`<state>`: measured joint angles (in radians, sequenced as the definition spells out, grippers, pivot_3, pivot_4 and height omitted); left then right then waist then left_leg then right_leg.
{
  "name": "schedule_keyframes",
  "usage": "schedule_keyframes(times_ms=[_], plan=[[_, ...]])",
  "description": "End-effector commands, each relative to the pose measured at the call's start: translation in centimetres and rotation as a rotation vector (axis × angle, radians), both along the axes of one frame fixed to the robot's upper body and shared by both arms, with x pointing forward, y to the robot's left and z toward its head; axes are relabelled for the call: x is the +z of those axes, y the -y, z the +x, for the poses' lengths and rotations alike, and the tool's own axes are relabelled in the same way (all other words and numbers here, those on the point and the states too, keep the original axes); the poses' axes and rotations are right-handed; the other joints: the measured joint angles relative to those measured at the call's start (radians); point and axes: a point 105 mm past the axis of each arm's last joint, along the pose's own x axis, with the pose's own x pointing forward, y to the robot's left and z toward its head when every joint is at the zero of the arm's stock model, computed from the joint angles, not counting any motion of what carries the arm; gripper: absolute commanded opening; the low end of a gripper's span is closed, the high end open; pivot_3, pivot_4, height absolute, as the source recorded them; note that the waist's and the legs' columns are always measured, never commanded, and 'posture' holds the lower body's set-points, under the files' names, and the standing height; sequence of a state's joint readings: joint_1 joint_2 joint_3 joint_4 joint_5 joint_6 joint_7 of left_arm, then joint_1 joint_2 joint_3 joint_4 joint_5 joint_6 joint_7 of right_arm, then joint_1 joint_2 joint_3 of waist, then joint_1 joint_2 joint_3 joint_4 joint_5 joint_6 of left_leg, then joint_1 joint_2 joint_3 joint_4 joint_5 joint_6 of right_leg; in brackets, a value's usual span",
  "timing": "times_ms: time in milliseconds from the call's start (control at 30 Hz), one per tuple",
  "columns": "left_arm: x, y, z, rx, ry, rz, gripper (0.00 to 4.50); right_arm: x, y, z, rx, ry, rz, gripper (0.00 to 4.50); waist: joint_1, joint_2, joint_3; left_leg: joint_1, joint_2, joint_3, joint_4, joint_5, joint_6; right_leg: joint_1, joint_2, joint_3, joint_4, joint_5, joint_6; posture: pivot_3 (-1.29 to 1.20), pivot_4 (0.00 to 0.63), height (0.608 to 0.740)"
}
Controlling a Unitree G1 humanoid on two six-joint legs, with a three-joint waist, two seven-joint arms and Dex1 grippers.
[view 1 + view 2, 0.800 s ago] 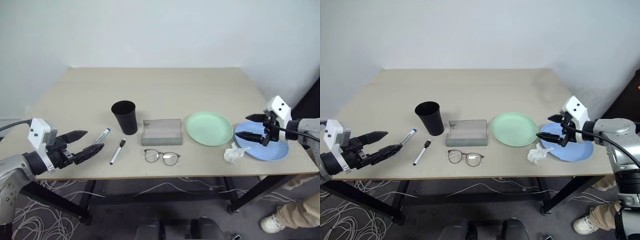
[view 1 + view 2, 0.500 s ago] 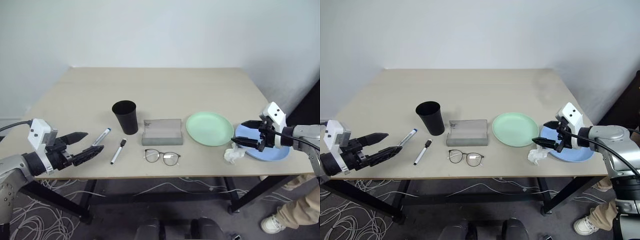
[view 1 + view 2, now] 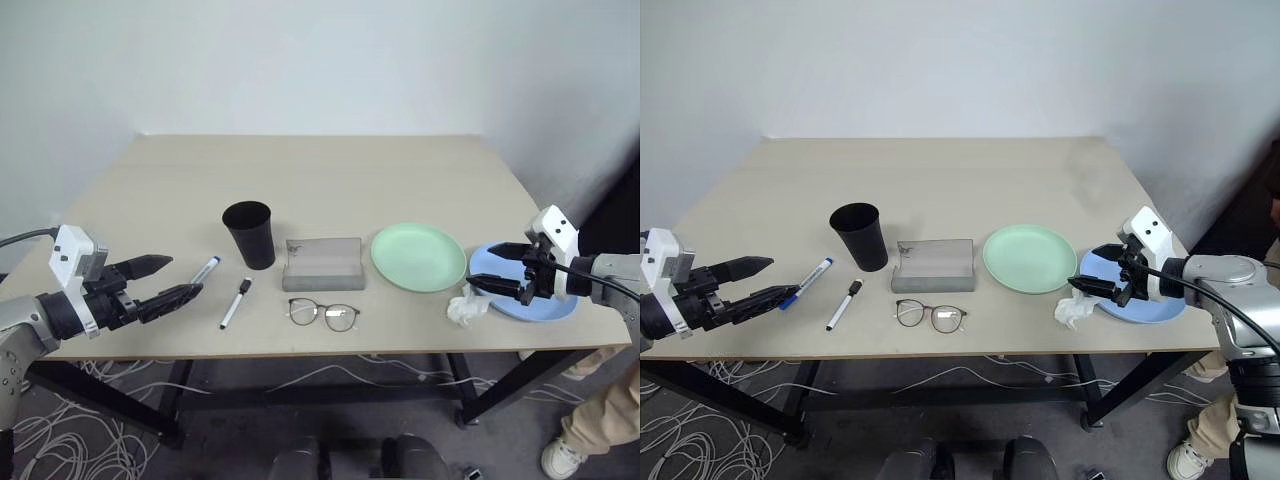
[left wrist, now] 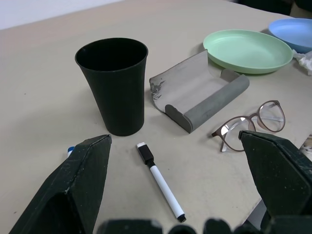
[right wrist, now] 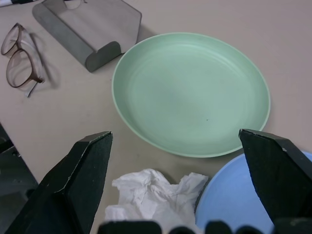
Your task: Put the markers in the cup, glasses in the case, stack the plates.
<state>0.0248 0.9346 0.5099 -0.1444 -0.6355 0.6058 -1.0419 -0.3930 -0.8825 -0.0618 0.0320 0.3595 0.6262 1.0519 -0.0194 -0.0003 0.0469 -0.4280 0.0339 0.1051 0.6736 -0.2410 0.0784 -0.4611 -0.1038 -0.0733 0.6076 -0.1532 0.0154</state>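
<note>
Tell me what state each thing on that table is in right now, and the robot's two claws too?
cup: upright, empty.
case: open, nothing inside.
glasses: folded, lying on the table in front of the case.
black-capped marker: capped, lying flat.
blue-capped marker: capped, lying flat.
green plate: empty, unstacked.
blue plate: unstacked, beside the green one.
tissue: crumpled.
left gripper: open, holding nothing.
right gripper: open, holding nothing.
</note>
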Motion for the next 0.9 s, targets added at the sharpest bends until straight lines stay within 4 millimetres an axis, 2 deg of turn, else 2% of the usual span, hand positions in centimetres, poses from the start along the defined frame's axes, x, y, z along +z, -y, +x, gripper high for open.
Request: schedule_keyframes(times_ms=[33,133,233,400,500,767,900], plan=[[1.2,0.3,0.1,-0.024,0.054,0.024,4.45,1.5,0.0,0.7,0.006,0.062,-0.005,4.50,0.000,0.000,0.000,0.000,0.000,0.000,0.000,0.000,0.000,0.000,0.000,0.000,0.000,0.000,0.000,0.00,0.000,0.737],[1.2,0.5,0.2,-0.029,0.059,0.020,4.45,1.7,0.3,0.9,-0.001,0.069,-0.011,4.50,0.000,0.000,0.000,0.000,0.000,0.000,0.000,0.000,0.000,0.000,0.000,0.000,0.000,0.000,0.000,0.00,0.000,0.737],[1.1,0.7,0.5,-0.033,0.065,0.012,4.45,1.6,1.5,1.5,-0.063,0.070,-0.035,4.50,0.001,0.000,0.000,0.000,0.000,0.000,0.000,0.000,0.000,0.000,0.000,0.000,0.000,0.000,0.000,0.00,0.000,0.737],[0.8,1.5,1.2,-0.045,0.083,-0.006,4.45,0.4,6.7,3.4,-0.385,0.056,-0.098,4.50,0.000,0.000,0.000,0.000,0.000,0.001,0.001,0.000,0.000,0.001,0.000,0.000,0.000,0.002,0.000,0.00,0.000,0.737],[1.0,1.8,1.5,-0.058,0.091,-0.013,4.45,-0.5,9.1,3.9,-0.551,0.022,-0.114,4.50,0.000,0.000,0.000,0.000,0.000,0.003,0.001,0.000,0.000,0.001,0.000,0.001,0.000,0.003,0.000,0.00,0.000,0.737],[1.0,1.8,2.4,-0.060,0.103,0.000,4.45,-2.0,13.7,3.6,-0.828,-0.026,-0.104,4.50,-0.002,0.000,0.000,0.000,0.000,0.007,0.001,0.001,0.000,0.001,0.002,0.002,0.000,0.003,0.000,0.00,0.000,0.737],[1.5,2.2,2.1,-0.101,0.107,-0.025,4.45,-3.4,15.8,2.8,-0.945,-0.071,-0.106,4.50,-0.003,0.000,0.000,0.001,0.001,0.014,0.002,0.001,0.000,0.001,0.002,0.003,0.000,0.004,0.000,0.00,0.000,0.737]])
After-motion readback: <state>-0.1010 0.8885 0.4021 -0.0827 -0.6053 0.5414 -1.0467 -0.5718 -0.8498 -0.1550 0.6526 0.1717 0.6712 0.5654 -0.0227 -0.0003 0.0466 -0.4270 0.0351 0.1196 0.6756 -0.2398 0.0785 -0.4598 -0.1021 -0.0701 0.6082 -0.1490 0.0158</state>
